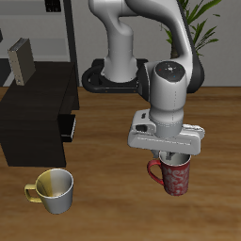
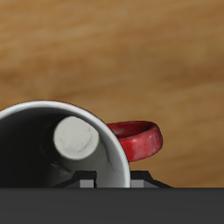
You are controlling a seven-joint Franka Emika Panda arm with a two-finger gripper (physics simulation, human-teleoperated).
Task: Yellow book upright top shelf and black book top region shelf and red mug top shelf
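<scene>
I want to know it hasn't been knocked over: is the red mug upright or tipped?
Upright. The red mug stands on the table under the gripper, and the wrist view looks straight down into its open mouth.

The red mug stands on open wooden table, and bare wood lies on every side of it. The gripper hangs directly over the mug's mouth, so that way in from above is taken. In the wrist view, 1 finger shows inside the mug, close to its wall. The cream mug is well apart from the red mug, with free table between them. Beyond it rises the shelf, whose top carries the yellow book.
</scene>
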